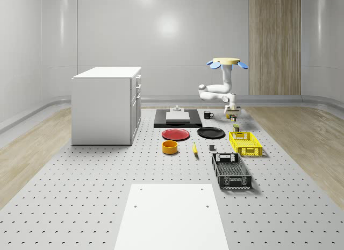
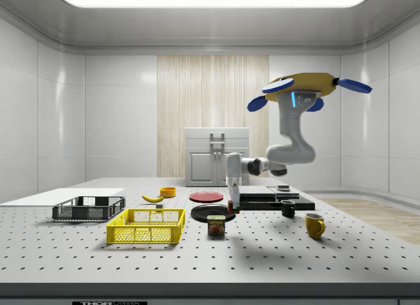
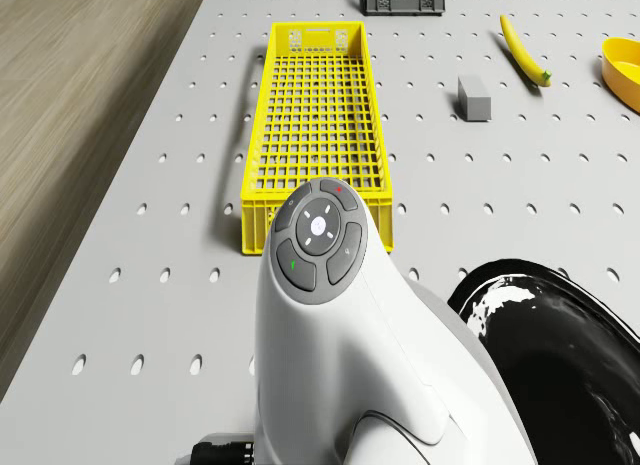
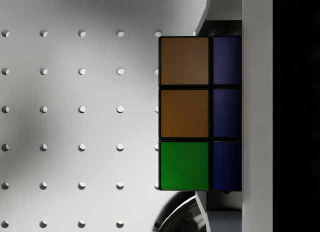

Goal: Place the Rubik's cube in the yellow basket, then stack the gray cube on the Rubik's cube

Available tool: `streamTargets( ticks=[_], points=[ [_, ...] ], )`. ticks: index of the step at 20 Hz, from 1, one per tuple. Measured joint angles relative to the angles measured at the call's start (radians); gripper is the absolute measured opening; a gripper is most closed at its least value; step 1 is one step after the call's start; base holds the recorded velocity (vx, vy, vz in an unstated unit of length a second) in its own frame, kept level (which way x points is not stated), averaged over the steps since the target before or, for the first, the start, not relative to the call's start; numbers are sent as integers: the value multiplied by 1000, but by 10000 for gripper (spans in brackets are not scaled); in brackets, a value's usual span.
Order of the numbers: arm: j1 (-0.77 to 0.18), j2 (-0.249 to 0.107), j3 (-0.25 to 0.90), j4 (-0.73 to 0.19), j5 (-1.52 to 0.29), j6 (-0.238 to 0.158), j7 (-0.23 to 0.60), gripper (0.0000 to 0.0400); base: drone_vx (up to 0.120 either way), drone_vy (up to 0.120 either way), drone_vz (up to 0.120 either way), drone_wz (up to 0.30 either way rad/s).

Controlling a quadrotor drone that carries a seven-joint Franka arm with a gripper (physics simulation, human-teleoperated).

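Bench (image 1: 80,196) of perforated plate carries everything. Drone (image 2: 303,88) hovers above its far end, near the black plate (image 1: 210,133), arm bent down so the tool (image 2: 231,208) hangs low just over the surface. Yellow basket (image 1: 245,143) sits near, open-topped, lattice walls, empty as far as I can see. Rubik's cube (image 4: 200,114) appears close in the wrist view, flush against a pale finger (image 4: 257,112); whether the tool is clamped on it or merely alongside, cannot tell. Gray cube (image 3: 475,98) lies apart, beyond the basket by the banana (image 3: 525,50).

Handling judgement: Rubik's cube rigid, light, glossy and likely slippery; best pinched square across two opposite flat faces, mid-height, never on corners.
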Motion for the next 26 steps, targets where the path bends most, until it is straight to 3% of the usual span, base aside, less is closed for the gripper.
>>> streamTargets(
  ticks=[18,22,26],
  points=[
    [-9,-29,5,2,13,27,7,325,120,0,0,0],
    [-11,-35,6,2,15,32,9,325,120,110,0,0],
    [-12,-40,6,2,18,37,10,325,120,0,0,0]
  ],
)
